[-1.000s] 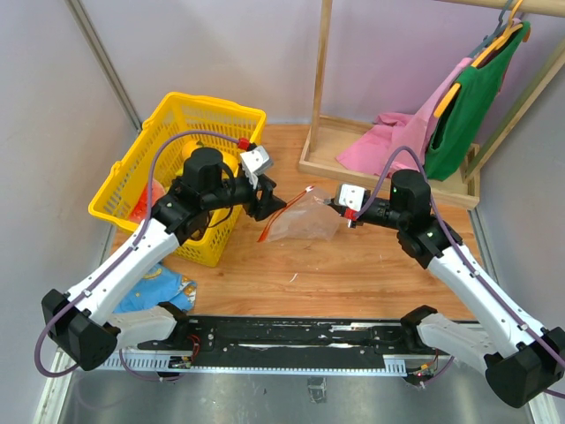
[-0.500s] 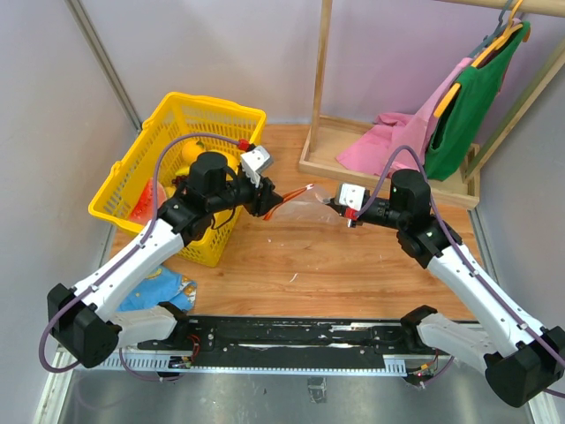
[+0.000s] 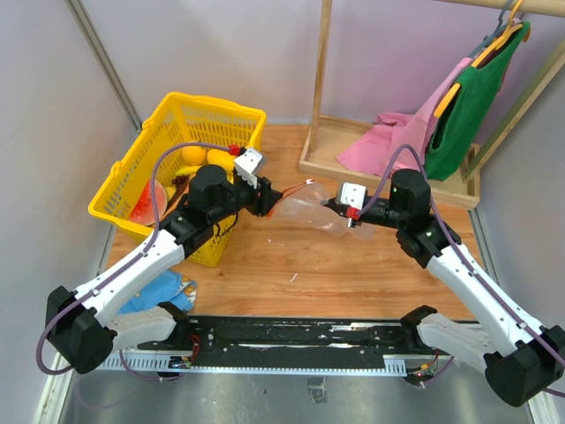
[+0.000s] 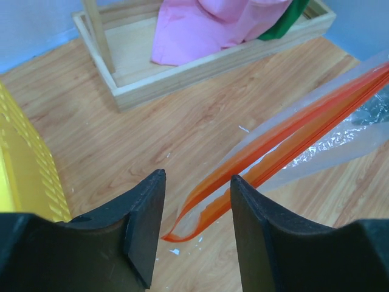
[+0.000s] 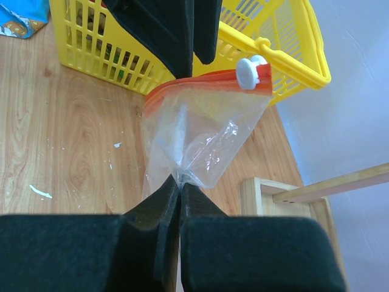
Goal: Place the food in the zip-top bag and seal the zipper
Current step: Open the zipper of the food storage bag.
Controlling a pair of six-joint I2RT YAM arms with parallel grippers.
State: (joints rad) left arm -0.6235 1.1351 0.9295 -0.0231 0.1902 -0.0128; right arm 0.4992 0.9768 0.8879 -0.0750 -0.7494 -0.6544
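The clear zip-top bag (image 3: 305, 212) hangs in the air between my two grippers, above the wooden table. My right gripper (image 5: 181, 184) is shut on the bag's (image 5: 197, 137) bottom edge. The red zipper (image 5: 209, 85) runs along the far mouth, with the white slider (image 5: 248, 72) at its right end. My left gripper (image 4: 196, 204) is open, and the end of the red zipper strip (image 4: 243, 170) lies between its jaws without being clamped. The food, yellow fruits (image 3: 201, 157) and red pieces (image 3: 148, 201), lies in the yellow basket (image 3: 216, 103). The bag looks empty.
The yellow basket stands at the left behind my left arm (image 3: 141, 256). A wooden rack base (image 3: 388, 172) with pink cloth (image 3: 397, 132) and a hanging green garment (image 3: 468, 97) is at the back right. A blue cloth (image 3: 163, 287) lies near the front left.
The bag's red mouth end sits between the left jaws. My left arm has shifted slightly toward it. The right gripper kept its hold.
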